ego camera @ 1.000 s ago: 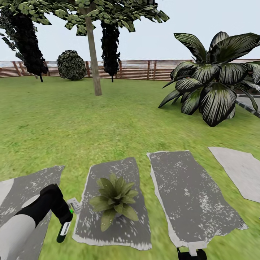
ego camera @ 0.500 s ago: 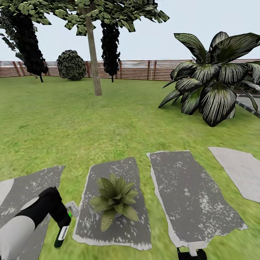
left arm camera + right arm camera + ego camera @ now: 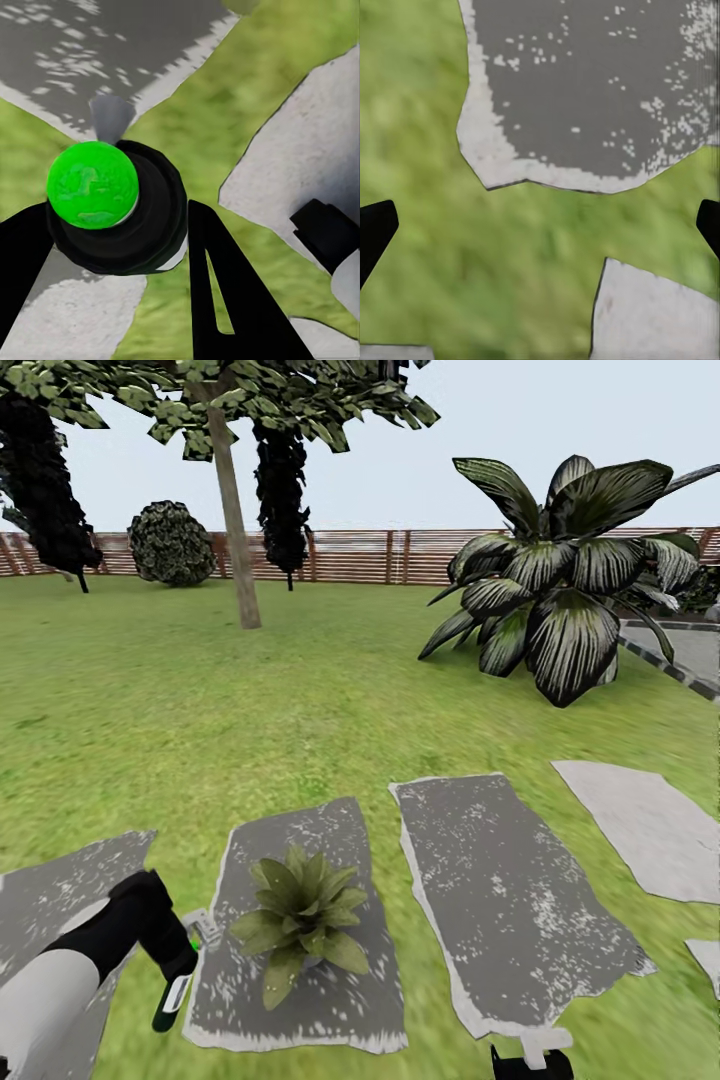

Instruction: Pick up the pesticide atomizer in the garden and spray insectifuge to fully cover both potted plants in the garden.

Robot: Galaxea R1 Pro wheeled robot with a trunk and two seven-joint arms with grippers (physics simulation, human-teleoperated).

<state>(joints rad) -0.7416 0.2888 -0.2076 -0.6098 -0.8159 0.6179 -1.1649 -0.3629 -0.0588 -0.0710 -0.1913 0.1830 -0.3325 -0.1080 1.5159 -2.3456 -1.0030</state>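
Note:
One potted plant [image 3: 300,920], a low rosette of olive-green leaves, stands on a grey slab [image 3: 330,830] in the head view's lower left. Just left of it my left gripper [image 3: 180,972] is shut on the pesticide atomizer [image 3: 170,1002], a small dark bottle. In the left wrist view the atomizer [image 3: 112,199] shows a bright green top and sits between the black fingers [image 3: 217,285] of my left gripper [image 3: 112,251], above grass and slabs. My right gripper [image 3: 530,1057] is low at the frame's bottom edge. In the right wrist view my right gripper [image 3: 540,225] is open over grass. The second potted plant is out of view.
A huge dark plant with white-striped leaves [image 3: 545,610] stands at the right on the lawn. More grey slabs [image 3: 500,900] [image 3: 640,830] lie to the right of the plant's slab. A tree trunk [image 3: 235,530], a round bush [image 3: 170,542] and the slat fence [image 3: 350,555] stand far back.
The whole head view has shifted a little, so the camera has turned right. My left gripper has risen slightly with the atomizer still in it.

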